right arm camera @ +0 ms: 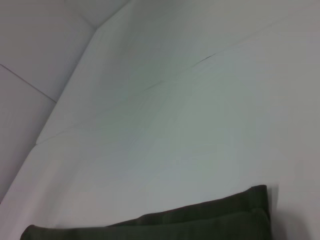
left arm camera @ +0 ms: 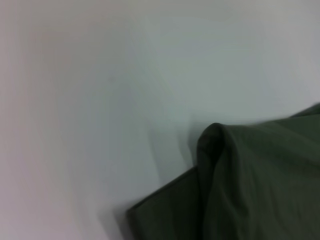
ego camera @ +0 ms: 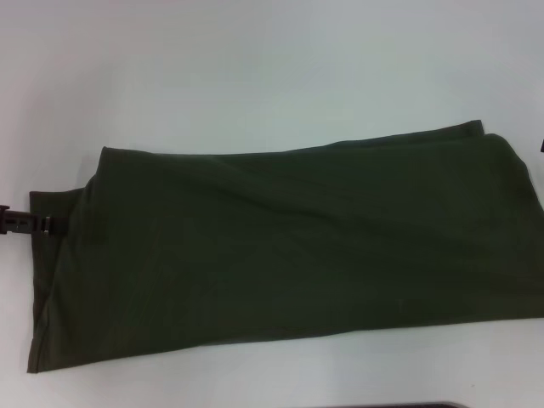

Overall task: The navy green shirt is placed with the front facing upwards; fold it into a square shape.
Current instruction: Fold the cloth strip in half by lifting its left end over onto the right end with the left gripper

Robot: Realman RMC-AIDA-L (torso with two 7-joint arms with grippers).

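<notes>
The navy green shirt (ego camera: pixel 289 246) lies on the white table as a long folded band running from left to right, with only plain green cloth showing. My left gripper (ego camera: pixel 47 223) reaches in from the left edge and rests at the shirt's left end, over a strip of cloth that sticks out there. The left wrist view shows that end of the shirt (left arm camera: pixel 260 185), with a raised fold beside a flat hem. A dark sliver of my right gripper (ego camera: pixel 541 146) shows at the right edge, just beyond the shirt's far right corner. The right wrist view catches a folded edge of the shirt (right arm camera: pixel 200 222).
The white table (ego camera: pixel 255 68) stretches bare behind the shirt and along its front edge. Seams between table panels (right arm camera: pixel 180 72) run across the far surface. A dark edge (ego camera: pixel 416 405) shows at the very bottom of the head view.
</notes>
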